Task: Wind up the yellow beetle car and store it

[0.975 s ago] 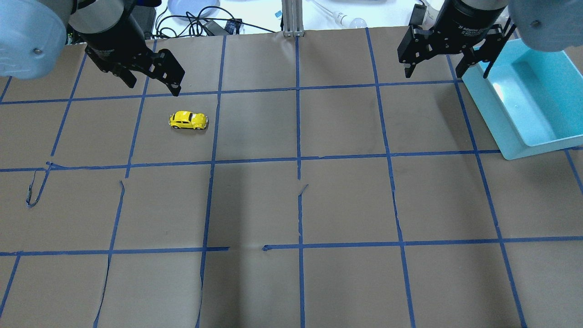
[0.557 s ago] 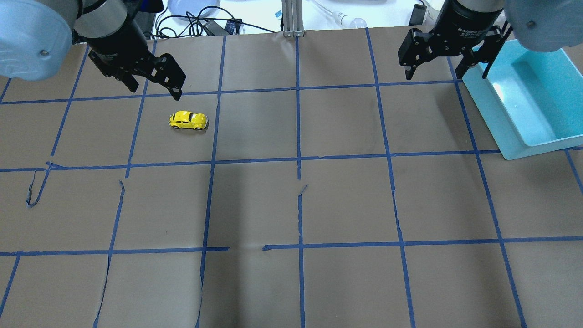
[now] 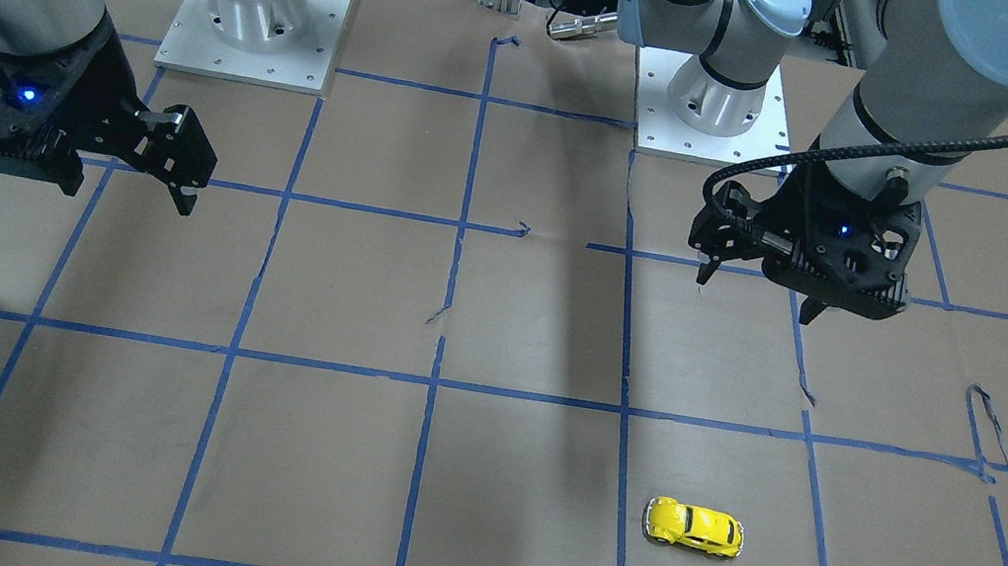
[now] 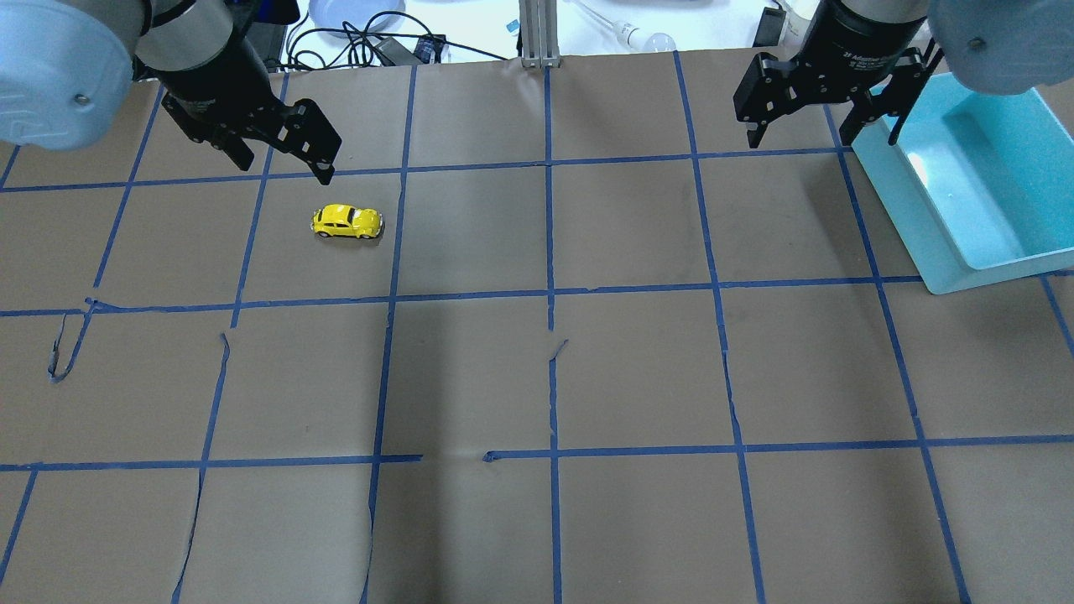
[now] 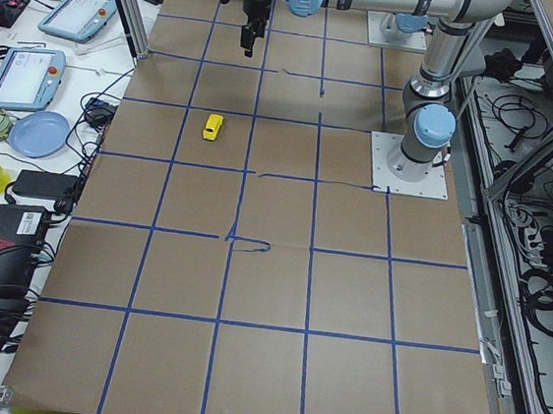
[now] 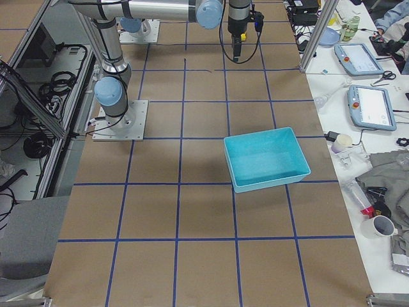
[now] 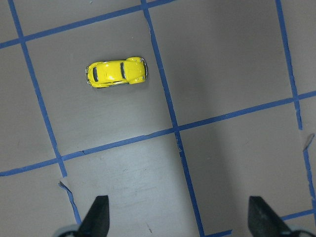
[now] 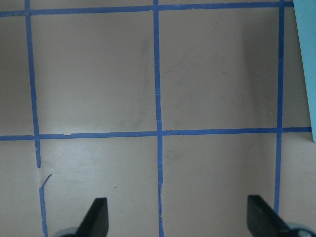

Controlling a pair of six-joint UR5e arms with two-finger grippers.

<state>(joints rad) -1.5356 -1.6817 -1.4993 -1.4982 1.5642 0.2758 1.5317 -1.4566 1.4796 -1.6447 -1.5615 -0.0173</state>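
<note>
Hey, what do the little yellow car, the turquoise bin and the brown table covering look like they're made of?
Small yellow beetle car: glossy painted shell, likely die-cast metal or plastic; highlights on roof. Turquoise rectangular bin: smooth plastic, soft sheen. Brown table covering: matte paper, with blue tape lines peeling in places.

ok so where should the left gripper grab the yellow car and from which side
Take the yellow beetle car across its long door sides at mid-body, from straight above. It stands upright on its wheels with nothing beside it, and its flanks look flatter than the rounded roof. The left gripper is open and nearest; turn it so it straddles the car's width.
</note>
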